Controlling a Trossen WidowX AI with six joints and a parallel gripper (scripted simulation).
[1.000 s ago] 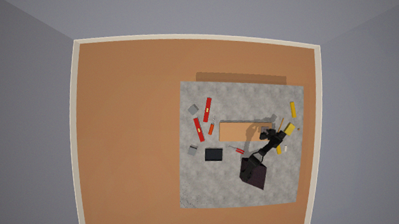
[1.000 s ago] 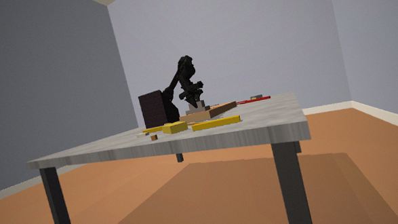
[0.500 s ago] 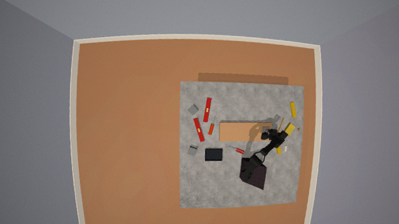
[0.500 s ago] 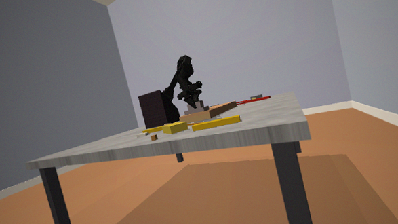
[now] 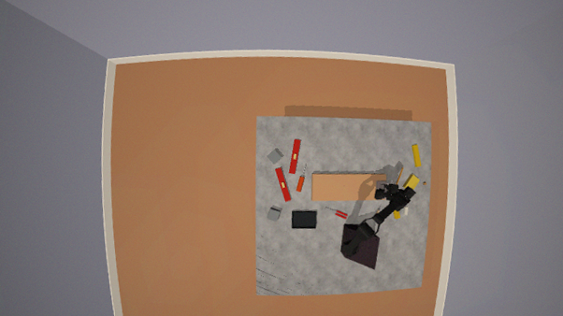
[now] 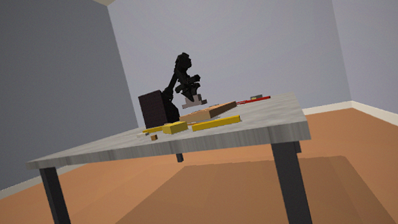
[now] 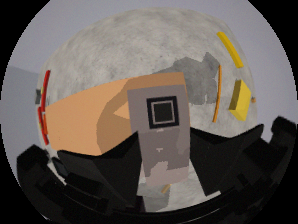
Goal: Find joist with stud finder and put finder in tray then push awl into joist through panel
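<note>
- Exterior view: I see the fingers [image 6: 193, 96] clenched on the stud finder [image 6: 194, 101], a grey block held in the air just above the near end of the floor panel [image 6: 208, 111], not touching it.
- Wrist view: the stud finder [image 7: 161, 123] fills the centre, its dark square window facing my camera; the floor panel [image 7: 80, 120] lies below and to the left, grey tabletop [image 7: 133, 43] beyond.
- Top view: the arm [image 5: 384, 213] reaches from its dark base [image 5: 362, 249] to the right end of the floor panel [image 5: 338, 187]; the stud finder itself is hidden under the wrist.
- Top view: the black tray [image 5: 304, 219] sits on the tabletop [image 5: 302, 263] left of the base, well apart from the arm.
- Top view: two red levels [image 5: 294, 156] lie left of the panel; a yellow bar [image 5: 416, 156] lies to its right.
- I cannot tell which small item is the awl.
</note>
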